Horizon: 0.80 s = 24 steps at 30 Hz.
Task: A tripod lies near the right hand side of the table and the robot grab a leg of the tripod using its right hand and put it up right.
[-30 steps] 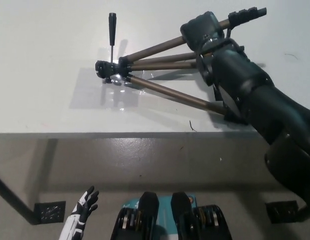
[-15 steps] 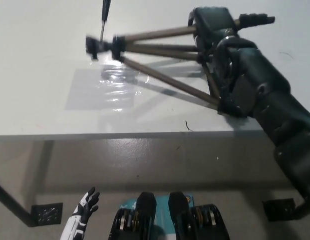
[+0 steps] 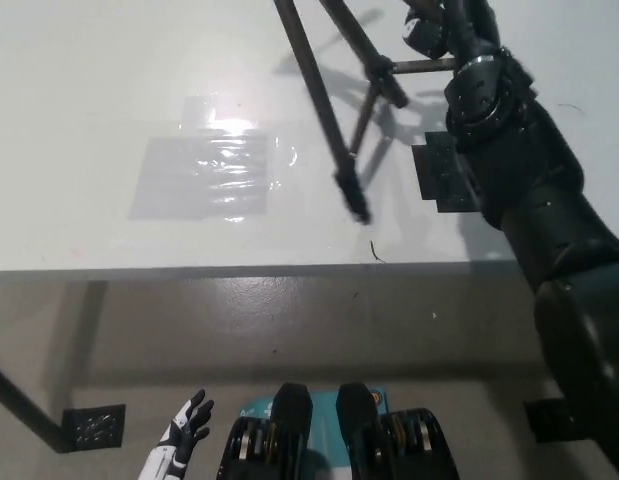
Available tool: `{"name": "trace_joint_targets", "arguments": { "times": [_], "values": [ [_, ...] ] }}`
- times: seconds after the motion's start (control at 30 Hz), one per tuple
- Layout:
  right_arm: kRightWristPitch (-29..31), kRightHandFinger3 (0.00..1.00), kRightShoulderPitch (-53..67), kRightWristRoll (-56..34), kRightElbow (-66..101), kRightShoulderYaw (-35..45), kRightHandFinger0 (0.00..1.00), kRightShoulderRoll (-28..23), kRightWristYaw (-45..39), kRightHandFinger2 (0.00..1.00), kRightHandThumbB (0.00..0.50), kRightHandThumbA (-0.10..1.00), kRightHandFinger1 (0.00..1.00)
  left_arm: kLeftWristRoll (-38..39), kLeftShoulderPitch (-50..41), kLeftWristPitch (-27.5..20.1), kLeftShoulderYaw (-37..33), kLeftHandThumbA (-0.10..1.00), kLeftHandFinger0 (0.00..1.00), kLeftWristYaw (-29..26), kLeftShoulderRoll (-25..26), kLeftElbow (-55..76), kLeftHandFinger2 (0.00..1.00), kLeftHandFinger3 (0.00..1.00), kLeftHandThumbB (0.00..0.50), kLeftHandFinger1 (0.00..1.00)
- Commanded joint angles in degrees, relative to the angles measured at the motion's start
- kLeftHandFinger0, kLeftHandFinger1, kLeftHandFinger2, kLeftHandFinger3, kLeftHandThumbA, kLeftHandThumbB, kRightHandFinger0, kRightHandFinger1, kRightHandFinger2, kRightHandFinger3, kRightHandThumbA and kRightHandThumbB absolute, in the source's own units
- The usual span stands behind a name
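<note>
The tripod (image 3: 324,110) is tilted up off the white table (image 3: 89,120), and its head is out of view past the top edge. One long leg slants down to a black foot (image 3: 357,205) at or just above the tabletop; whether it touches cannot be told. A shorter leg (image 3: 369,55) and a cross brace (image 3: 419,66) show beside it. My black right hand (image 3: 444,25) is at the top edge, shut on a tripod leg and partly cut off. My white left hand (image 3: 184,445) rests low at the bottom left, below the table, fingers apart and holding nothing.
A glossy clear patch (image 3: 209,175) lies on the table left of the tripod. The table's front edge (image 3: 189,270) runs across the middle of the view, with a small dark mark (image 3: 374,250) near it. Grey floor with dark foot plates (image 3: 94,425) lies below.
The tripod has swung from lying flat to steeply raised, and its head has left the top of the picture. My right hand has risen with the leg. The left hand has barely moved.
</note>
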<state>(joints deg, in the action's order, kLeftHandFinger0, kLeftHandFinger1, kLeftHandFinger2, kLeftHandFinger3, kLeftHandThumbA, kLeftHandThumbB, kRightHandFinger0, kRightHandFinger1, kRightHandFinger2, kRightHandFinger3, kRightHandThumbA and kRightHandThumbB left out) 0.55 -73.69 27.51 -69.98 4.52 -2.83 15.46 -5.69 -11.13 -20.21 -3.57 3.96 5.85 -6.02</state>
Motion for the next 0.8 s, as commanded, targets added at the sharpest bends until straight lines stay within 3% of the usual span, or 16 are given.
{"name": "trace_joint_targets", "arguments": {
  "times": [0.0, 0.13, 0.3, 0.4, 0.43, 0.47, 0.5, 0.57, 0.77],
  "values": [
    [13.9, 0.40, -6.0, -10.8, 2.5, 6.1, 0.00, 1.6, 10.0, 0.40, 0.100, -0.10, 0.00, -1.5, -1.2, -3.9, -0.9, 1.00, 1.00, 0.3, 1.2, 1.9, 1.00, 1.00, 0.283, 1.00],
    [13.6, 0.42, -4.2, -12.5, 1.4, 8.5, 0.00, 3.6, 11.4, 0.39, 0.114, -0.10, 0.00, -2.0, -1.1, -5.0, -1.1, 1.00, 1.00, 0.4, 1.6, 1.7, 1.00, 1.00, 0.257, 1.00],
    [17.1, 0.50, -0.6, -12.6, -0.6, 8.3, 0.00, 5.3, 12.9, 0.50, 0.094, -0.10, 0.05, -1.8, -1.5, -4.9, -1.4, 1.00, 1.00, 0.2, 1.6, 2.1, 1.00, 1.00, 0.272, 1.00],
    [18.6, 0.54, 1.1, -13.8, -2.7, 8.5, 0.00, 6.0, 13.2, 0.53, 0.117, -0.10, 0.08, -1.3, -1.4, -4.8, -1.5, 1.00, 1.00, 0.4, 1.6, 2.2, 1.00, 1.00, 0.289, 1.00],
    [19.5, 0.51, 2.0, -14.1, -3.4, 8.4, 0.00, 6.2, 13.2, 0.52, 0.123, -0.10, 0.09, -1.3, -1.3, -5.3, -1.5, 1.00, 1.00, 0.4, 1.7, 1.9, 1.00, 1.00, 0.291, 1.00],
    [20.1, 0.40, 2.7, -14.2, -4.0, 8.3, 0.00, 6.3, 13.5, 0.50, 0.134, -0.10, 0.08, -1.5, -1.2, -5.5, -1.5, 1.00, 1.00, 0.2, 1.8, 1.7, 1.00, 1.00, 0.290, 1.00],
    [20.6, 0.35, 3.7, -14.4, -4.7, 8.2, 0.00, 6.5, 13.9, 0.49, 0.141, -0.10, 0.06, -1.8, -1.1, -5.8, -1.5, 1.00, 1.00, 0.1, 1.8, 1.6, 1.00, 1.00, 0.285, 1.00],
    [21.8, 0.35, 5.3, -14.8, -5.5, 7.9, 0.00, 6.8, 14.6, 0.50, 0.144, -0.10, 0.08, -1.7, -1.1, -6.0, -1.5, 1.00, 1.00, 0.2, 2.0, 1.4, 1.00, 1.00, 0.293, 1.00],
    [22.3, 0.25, 10.7, -15.1, -8.0, 6.0, 0.00, 7.5, 16.4, 0.35, 0.137, -0.10, 0.01, -1.8, -1.4, -6.4, -1.6, 1.00, 1.00, -0.1, 1.9, 1.2, 1.00, 1.00, 0.288, 1.00]
  ]
}}
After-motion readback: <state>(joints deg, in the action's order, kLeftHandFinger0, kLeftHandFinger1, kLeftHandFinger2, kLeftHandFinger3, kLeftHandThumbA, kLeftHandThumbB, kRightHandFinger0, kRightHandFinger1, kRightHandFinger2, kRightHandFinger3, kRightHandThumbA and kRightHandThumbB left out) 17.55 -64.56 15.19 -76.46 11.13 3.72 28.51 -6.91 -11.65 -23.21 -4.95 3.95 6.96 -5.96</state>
